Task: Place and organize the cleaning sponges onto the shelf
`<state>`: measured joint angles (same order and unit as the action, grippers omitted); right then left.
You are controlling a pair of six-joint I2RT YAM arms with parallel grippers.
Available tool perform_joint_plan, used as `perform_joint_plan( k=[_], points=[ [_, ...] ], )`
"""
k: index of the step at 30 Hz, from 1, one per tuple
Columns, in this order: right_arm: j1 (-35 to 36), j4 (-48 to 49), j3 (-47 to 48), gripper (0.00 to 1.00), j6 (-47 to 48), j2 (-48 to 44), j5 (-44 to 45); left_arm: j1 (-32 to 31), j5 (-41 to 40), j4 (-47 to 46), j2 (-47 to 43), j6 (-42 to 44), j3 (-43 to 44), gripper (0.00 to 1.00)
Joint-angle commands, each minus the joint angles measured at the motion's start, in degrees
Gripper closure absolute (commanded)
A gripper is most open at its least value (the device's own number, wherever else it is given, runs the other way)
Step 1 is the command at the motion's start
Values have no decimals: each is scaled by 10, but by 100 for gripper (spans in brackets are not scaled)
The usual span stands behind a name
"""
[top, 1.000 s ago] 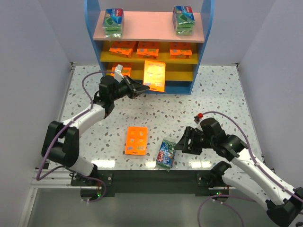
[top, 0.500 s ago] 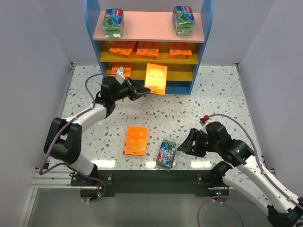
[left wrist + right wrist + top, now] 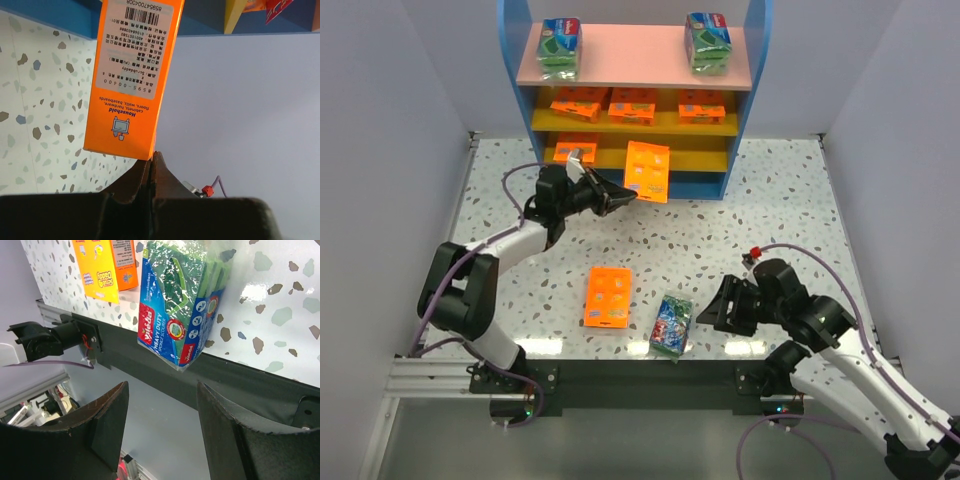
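Note:
My left gripper (image 3: 625, 195) is shut on the corner of a flat orange sponge pack (image 3: 647, 171) and holds it upright in front of the bottom tier of the shelf (image 3: 635, 57); the pack fills the top of the left wrist view (image 3: 132, 80). Another orange pack (image 3: 608, 296) lies flat on the table. A green-and-blue pack (image 3: 671, 323) lies at the table's front edge, and the right wrist view shows it (image 3: 180, 310) just beyond the open fingers. My right gripper (image 3: 712, 309) is open, right of that pack and apart from it. Several orange packs sit on the yellow boards, two green packs on the pink board.
The shelf stands at the back centre against the wall. Grey walls close in the left and right sides. The black front rail (image 3: 640, 375) runs under the table's near edge, beside the green-and-blue pack.
My left gripper has lowered the orange pack a little in front of the shelf's bottom tier. My right gripper has moved slightly right, staying open beside the green-and-blue pack.

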<state>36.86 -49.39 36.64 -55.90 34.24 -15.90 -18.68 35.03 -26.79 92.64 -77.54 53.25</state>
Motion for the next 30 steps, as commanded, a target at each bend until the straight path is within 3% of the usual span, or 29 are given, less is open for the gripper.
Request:
perform_joint_plan(
  k=[1,3,12,26,30],
  points=[
    [1,-4,8,40,3,-9,11,15,-9,-49,15,-16,21,100],
    [1,-5,8,40,3,-10,10,21,-20,-78,30,-29,39,100],
    [1,-9,12,40,1,-19,18,30,-54,-21,115,-33,163,100],
    [1,3,10,39,-3,-20,18,57,-44,15,189,-38,229,100],
    [1,9,7,39,-2,-16,17,58,-46,23,197,-36,230,92]
  ],
)
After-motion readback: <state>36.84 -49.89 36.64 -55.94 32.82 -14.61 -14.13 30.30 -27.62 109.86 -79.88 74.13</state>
